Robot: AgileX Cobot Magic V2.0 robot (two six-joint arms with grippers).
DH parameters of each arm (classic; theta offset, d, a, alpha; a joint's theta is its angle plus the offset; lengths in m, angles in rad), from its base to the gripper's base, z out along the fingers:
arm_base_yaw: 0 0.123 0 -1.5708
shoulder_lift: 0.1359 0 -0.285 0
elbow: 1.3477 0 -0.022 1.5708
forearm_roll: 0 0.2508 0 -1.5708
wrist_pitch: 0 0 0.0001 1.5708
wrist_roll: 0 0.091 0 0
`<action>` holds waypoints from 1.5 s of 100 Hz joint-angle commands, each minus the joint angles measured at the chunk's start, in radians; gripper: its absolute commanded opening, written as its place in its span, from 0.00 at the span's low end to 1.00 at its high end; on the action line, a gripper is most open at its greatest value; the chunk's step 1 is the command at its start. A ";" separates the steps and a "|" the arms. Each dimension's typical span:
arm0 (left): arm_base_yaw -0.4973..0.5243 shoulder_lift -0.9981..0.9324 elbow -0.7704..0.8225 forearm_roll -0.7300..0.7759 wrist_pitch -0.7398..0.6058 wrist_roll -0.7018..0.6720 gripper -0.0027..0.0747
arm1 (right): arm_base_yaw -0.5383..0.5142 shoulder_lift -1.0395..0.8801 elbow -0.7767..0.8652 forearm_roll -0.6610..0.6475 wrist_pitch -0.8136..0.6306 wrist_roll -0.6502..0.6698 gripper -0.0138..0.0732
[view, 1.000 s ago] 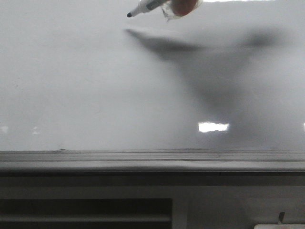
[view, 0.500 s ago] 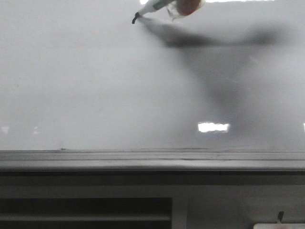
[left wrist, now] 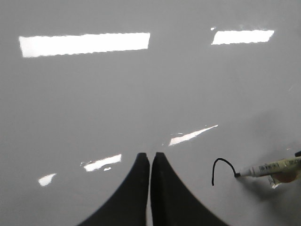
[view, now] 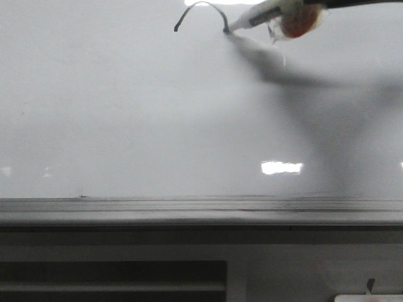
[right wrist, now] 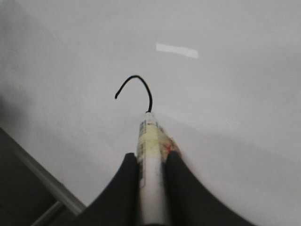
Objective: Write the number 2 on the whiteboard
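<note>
The whiteboard (view: 126, 113) fills most of every view, glossy and pale grey. On it a thin black arc (view: 200, 9) curves like the top of the number 2; it also shows in the right wrist view (right wrist: 136, 84) and the left wrist view (left wrist: 222, 165). A white marker (view: 258, 15) has its tip on the arc's right end. My right gripper (right wrist: 151, 157) is shut on the marker (right wrist: 149, 141), which runs out between the two fingers. My left gripper (left wrist: 150, 156) hovers over bare board to the left of the arc, its fingers pressed together with nothing between them.
A grey ledge (view: 201, 211) edges the board's near side, with a dark slatted panel (view: 113, 280) below it. The arm's shadow (view: 315, 100) falls across the right of the board. Bright light reflections (view: 281, 167) dot the surface.
The marker tip touched the board and swept up and to the right, drawing the black arc. The marker and its shadow now sit further right.
</note>
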 commanded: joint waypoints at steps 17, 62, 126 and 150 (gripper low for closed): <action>0.003 0.005 -0.026 0.000 -0.054 -0.009 0.01 | -0.006 0.062 -0.006 0.020 0.081 -0.001 0.09; 0.003 0.005 -0.026 0.000 -0.054 -0.009 0.01 | -0.006 -0.045 0.086 0.020 -0.013 0.040 0.09; 0.003 0.005 -0.028 -0.008 -0.026 -0.009 0.01 | -0.006 -0.198 -0.089 0.036 0.169 0.043 0.09; 0.003 0.005 -0.060 -0.008 0.072 -0.009 0.01 | -0.006 -0.183 -0.129 0.035 0.198 0.070 0.09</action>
